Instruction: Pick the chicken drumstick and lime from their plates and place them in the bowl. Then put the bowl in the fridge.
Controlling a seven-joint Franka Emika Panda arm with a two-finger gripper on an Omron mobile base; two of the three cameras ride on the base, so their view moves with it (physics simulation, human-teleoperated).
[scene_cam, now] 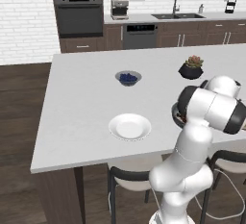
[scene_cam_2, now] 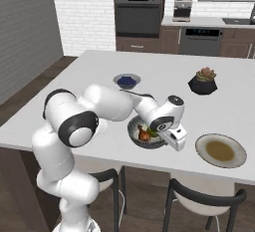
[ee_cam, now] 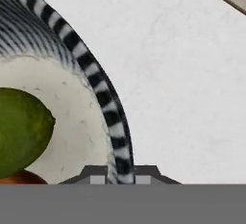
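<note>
Gripper (ee_cam: 120, 180) clamped on bowl (ee_cam: 103, 105) rim.
Lime (ee_cam: 21, 131) and drumstick (ee_cam: 19, 179) inside bowl, on counter (scene_cam: 81, 103) near front edge. White plate (scene_cam: 129, 126) left of bowl, tan plate (scene_cam_2: 220, 150) right, both bare.

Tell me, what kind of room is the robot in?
It looks like a home kitchen. There is a built-in oven in the wall, a sink with a tap under the window, and a coffee machine on the back counter.
</note>
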